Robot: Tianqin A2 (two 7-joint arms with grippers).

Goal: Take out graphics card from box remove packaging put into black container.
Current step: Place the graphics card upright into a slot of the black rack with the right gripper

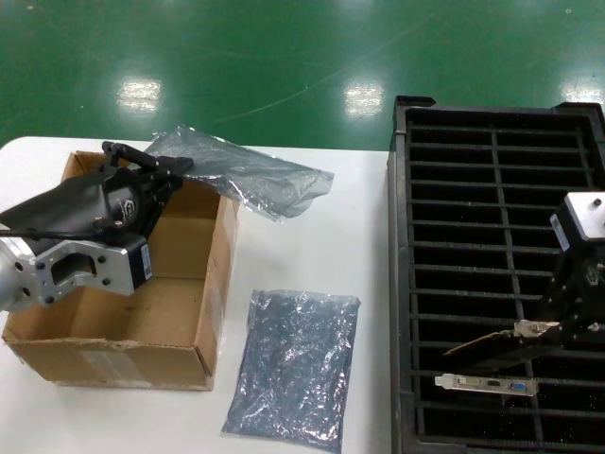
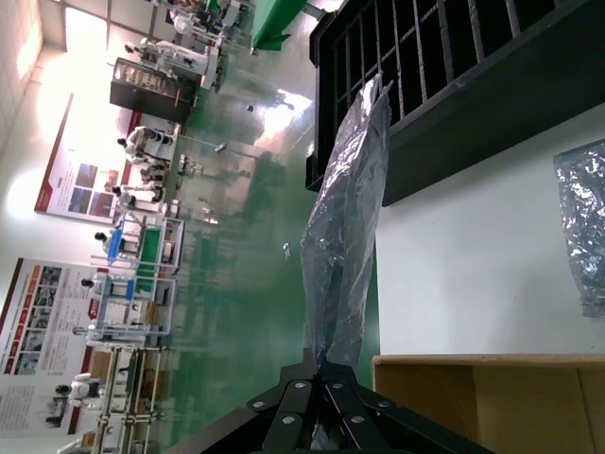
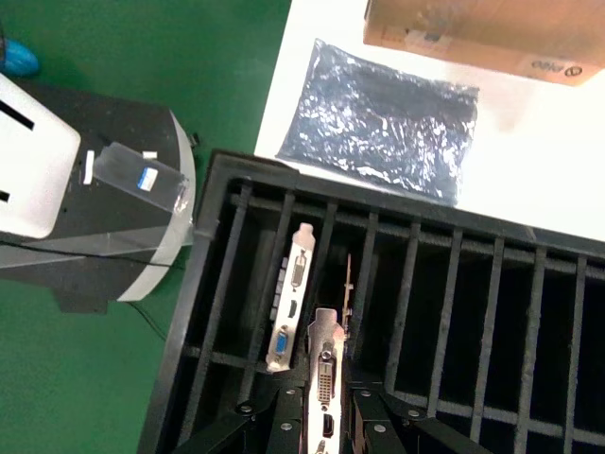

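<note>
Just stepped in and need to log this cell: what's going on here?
Two arms are unpacking graphics cards. The right pincer grips one graphics card by its bracket, over a slot of the black container, next to another card already seated. The left pincer, above the box, holds an emptied bag up off the table. A second bag lies flat on the white table.
</note>
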